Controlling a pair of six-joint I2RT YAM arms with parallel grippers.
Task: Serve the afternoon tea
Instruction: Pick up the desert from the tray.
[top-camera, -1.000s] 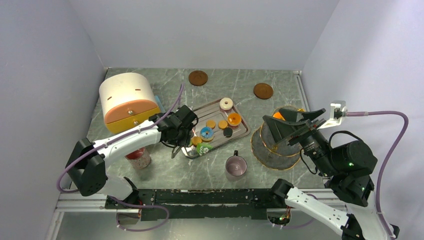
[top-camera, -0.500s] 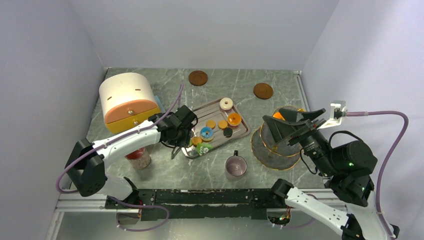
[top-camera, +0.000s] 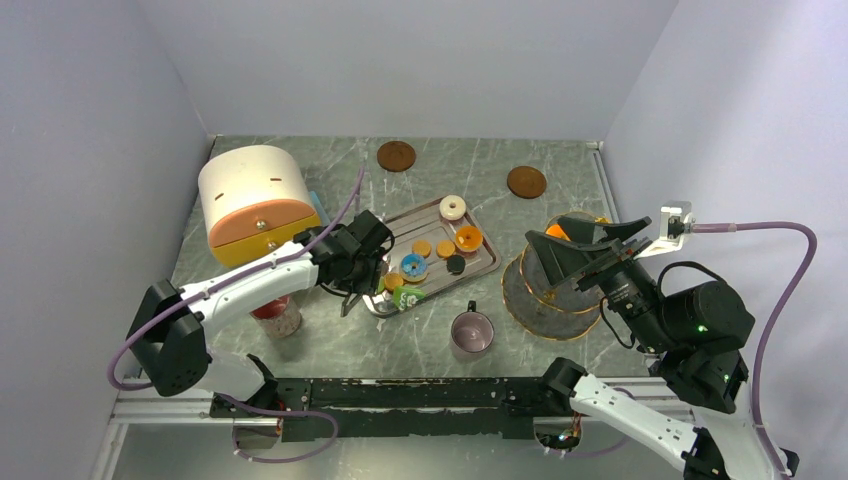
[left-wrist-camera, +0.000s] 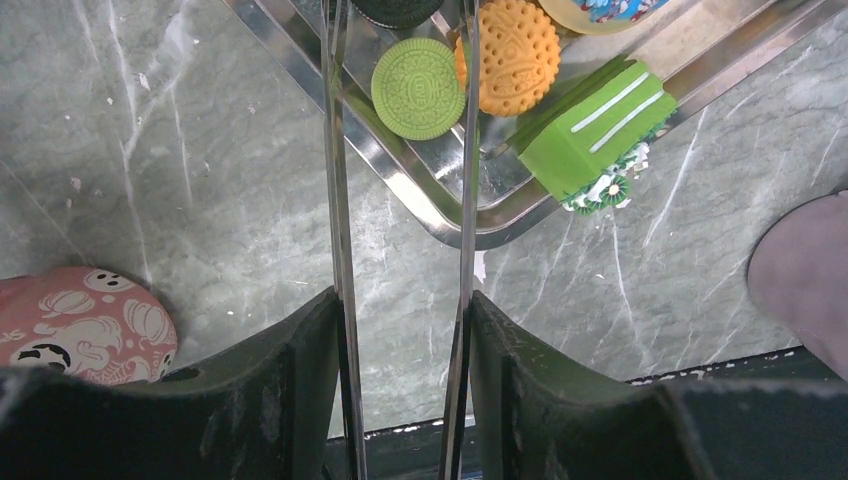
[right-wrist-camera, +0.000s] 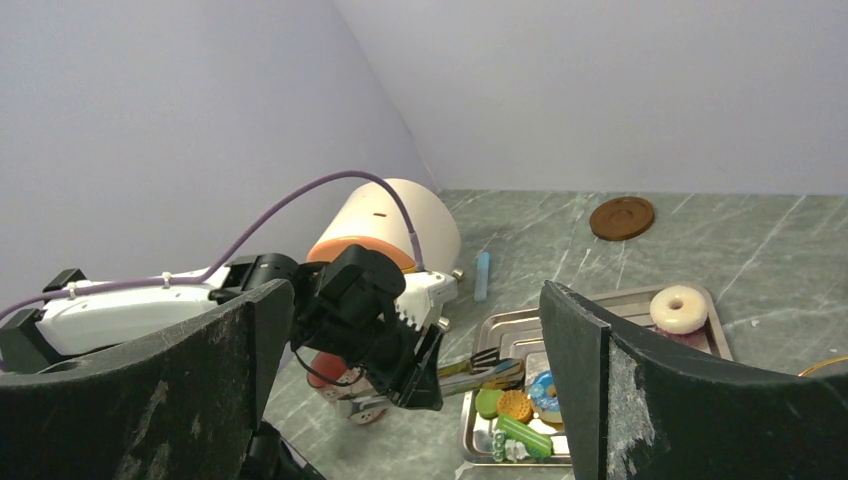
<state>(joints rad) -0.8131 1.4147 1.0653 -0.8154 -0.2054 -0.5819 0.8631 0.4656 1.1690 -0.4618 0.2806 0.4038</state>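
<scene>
The left arm reaches forward and low from its base, elbow out to the left, with the left gripper (top-camera: 352, 278) tipped down over the near-left corner of the steel tray (top-camera: 484, 262). Its jaws are clamped on a pair of metal tongs (left-wrist-camera: 338, 200), one finger pressing on each blade. The right arm is folded up high on the right. The right gripper (top-camera: 580, 255) hangs above the stacked plates (top-camera: 545, 298) with its jaws spread wide and nothing between them.

The treats lie on the tray, and the mug (top-camera: 471, 331) stands on the table (top-camera: 330, 345) just in front of it, handle pointing toward the tray.

Only the left wrist camera shows the tong blades straddling the green biscuit (left-wrist-camera: 418, 88) in the tray corner, apart from it on both sides. The orange biscuit (left-wrist-camera: 520, 55) lies just outside the right blade. That camera also catches the patterned lid of the jar (left-wrist-camera: 85, 325) at lower left. The overhead view shows the whole spread instead — the blue ring (top-camera: 413, 265) mid-tray and the cream ring (top-camera: 453, 207) at the far end. The right wrist camera looks back across the table at the left gripper side-on, with the tong tips over the tray edge.
</scene>
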